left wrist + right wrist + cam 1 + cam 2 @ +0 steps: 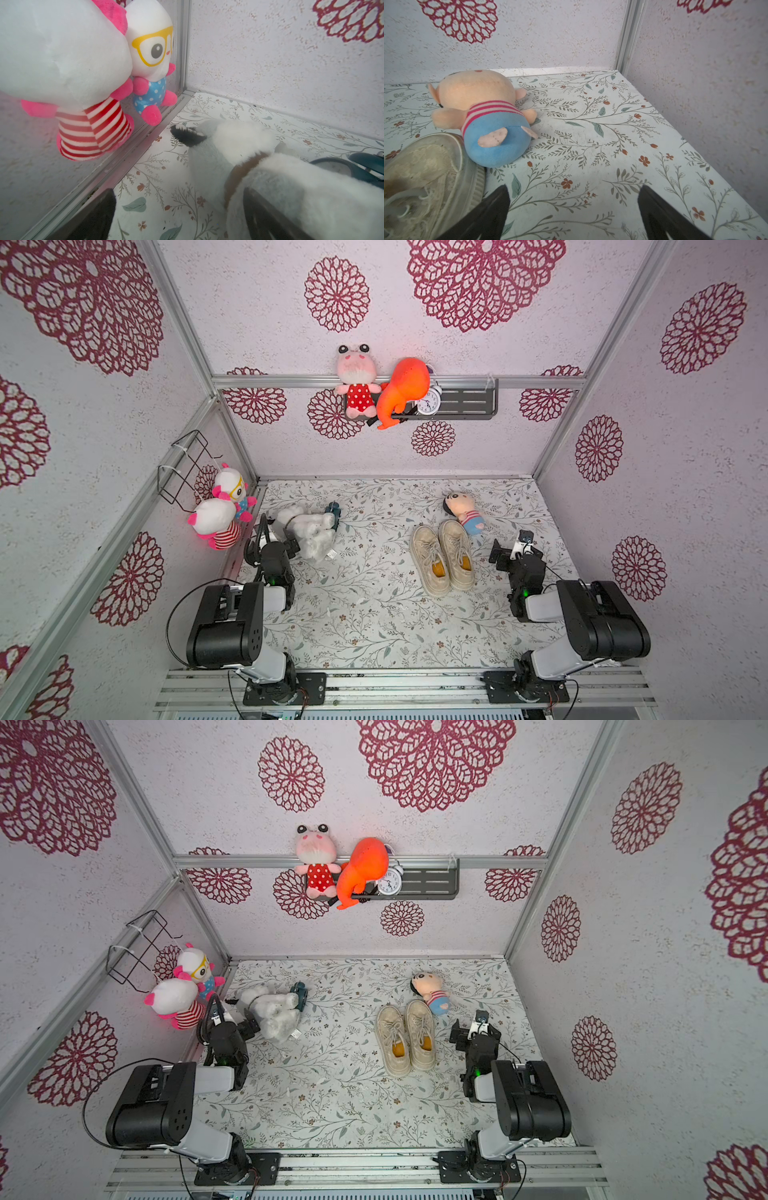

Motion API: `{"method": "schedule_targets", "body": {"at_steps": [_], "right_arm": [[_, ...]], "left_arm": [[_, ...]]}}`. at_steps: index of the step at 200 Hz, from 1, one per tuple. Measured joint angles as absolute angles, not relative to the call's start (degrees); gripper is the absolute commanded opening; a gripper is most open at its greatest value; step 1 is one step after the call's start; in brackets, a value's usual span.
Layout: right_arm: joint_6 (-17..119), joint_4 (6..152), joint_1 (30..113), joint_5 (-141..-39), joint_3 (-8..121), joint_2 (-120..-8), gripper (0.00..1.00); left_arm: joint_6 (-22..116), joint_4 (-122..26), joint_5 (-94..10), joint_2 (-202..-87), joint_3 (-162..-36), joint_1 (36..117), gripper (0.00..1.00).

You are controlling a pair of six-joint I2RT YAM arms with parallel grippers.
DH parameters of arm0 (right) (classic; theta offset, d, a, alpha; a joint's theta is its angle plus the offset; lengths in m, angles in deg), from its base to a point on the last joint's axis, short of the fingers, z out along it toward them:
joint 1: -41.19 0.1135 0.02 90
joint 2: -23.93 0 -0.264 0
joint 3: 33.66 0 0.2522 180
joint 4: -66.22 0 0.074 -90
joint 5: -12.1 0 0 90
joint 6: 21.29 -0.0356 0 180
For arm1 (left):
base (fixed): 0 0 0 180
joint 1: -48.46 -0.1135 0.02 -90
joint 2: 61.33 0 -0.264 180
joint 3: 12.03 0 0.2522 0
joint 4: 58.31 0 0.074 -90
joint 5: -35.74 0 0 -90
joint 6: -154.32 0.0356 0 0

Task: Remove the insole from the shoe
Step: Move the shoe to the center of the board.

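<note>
The first shoe [457, 543] and the second shoe [428, 549], both beige lace-ups, are sitting side by side on the floral tabletop [374, 622]. Their toes are pointing toward the back wall, and the first one is lying closest to the right arm. An orange-yellow insole [466, 562] is showing through the opening of the first shoe, lying flat inside it, and a matching insole [439, 569] is lying inside the second. A boy doll [488, 128] in a striped top is lying on the tabletop with its blue bottom pressing against the toe of the first shoe. The right pincer [575, 216] is hovering just beside that toe, over bare leaf print, its jaws standing wide apart and gripping nothing. The left pincer [180, 218] is sitting well apart from the shoes at the opposite side, its jaws also spread wide and empty. One of its jaws is showing in front of the fur of a white plush dog [301, 197], though I cannot tell whether it is touching the fur. Two pink-and-white plush toys [83, 72] are hanging on the side wall above that corner.
</note>
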State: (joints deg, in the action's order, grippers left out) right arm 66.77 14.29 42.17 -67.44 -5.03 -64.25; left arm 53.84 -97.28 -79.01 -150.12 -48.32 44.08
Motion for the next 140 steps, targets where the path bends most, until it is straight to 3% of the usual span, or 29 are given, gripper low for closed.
{"method": "schedule_targets", "body": {"at_steps": [83, 117, 140], "right_arm": [[66.8, 14.7, 42.5, -66.5, -5.4, -63.1, 0.99], [65.7, 24.8, 42.9, -61.7, -5.8, -48.3, 0.99], [60.6, 42.4, 41.4, -57.6, 0.3, -37.4, 0.99]], "left_arm": [[53.8, -95.9, -80.0, -149.6, -48.3, 44.4, 0.98], [55.1, -85.9, -81.6, -140.1, -49.6, 46.6, 0.98], [53.9, -75.3, -81.2, -130.5, -53.4, 47.4, 0.98]]}}
